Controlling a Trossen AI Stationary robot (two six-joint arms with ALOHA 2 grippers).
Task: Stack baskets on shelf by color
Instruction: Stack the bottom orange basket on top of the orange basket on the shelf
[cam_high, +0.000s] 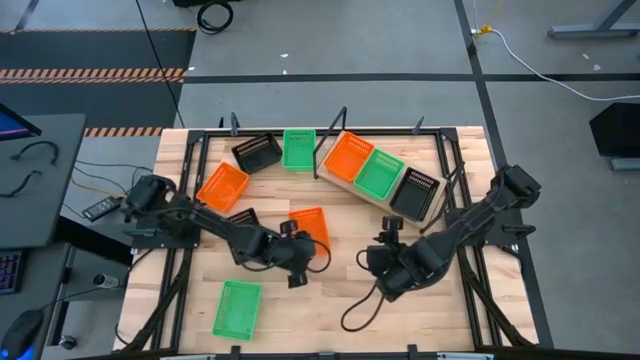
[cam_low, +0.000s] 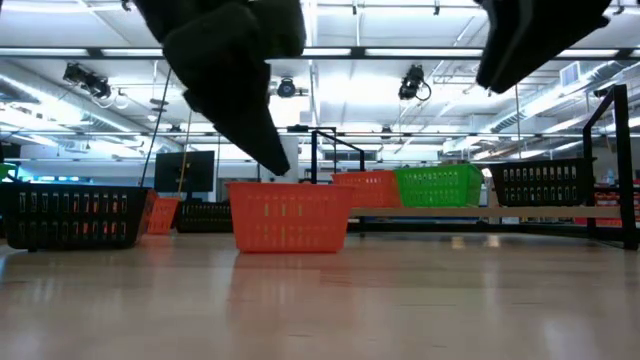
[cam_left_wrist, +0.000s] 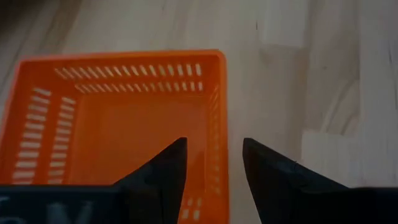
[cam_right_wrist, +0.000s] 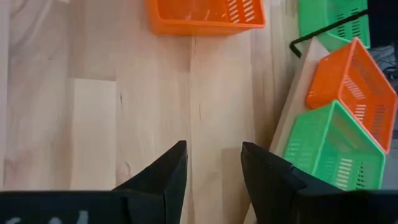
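Observation:
The pale shelf board (cam_high: 372, 196) lies slantwise at the far right and carries an orange basket (cam_high: 348, 157), a green one (cam_high: 380, 172) and a black one (cam_high: 414, 192) side by side. A loose orange basket (cam_high: 310, 228) stands mid-table on its base. My left gripper (cam_high: 303, 258) is open at this basket's near end. In the left wrist view the left gripper (cam_left_wrist: 214, 142) has one finger over the orange basket (cam_left_wrist: 112, 124) and one over the table beside it. My right gripper (cam_high: 387, 238) is open over bare wood, right of that basket. My left gripper comes from above, slanting down, with its fingers above either side of the orange basket's side wall (cam_left_wrist: 216, 149) near a corner. Both fingers are still above the rim. Neither touches the wall. The basket stands flat on the table.
Other loose baskets: black (cam_high: 257, 152) and green (cam_high: 298, 149) at the far edge, orange (cam_high: 222, 186) at the left, black (cam_high: 240, 218) partly under my left arm, green (cam_high: 237, 308) at the near left. A black frame rims the table. Bare wood lies between the grippers.

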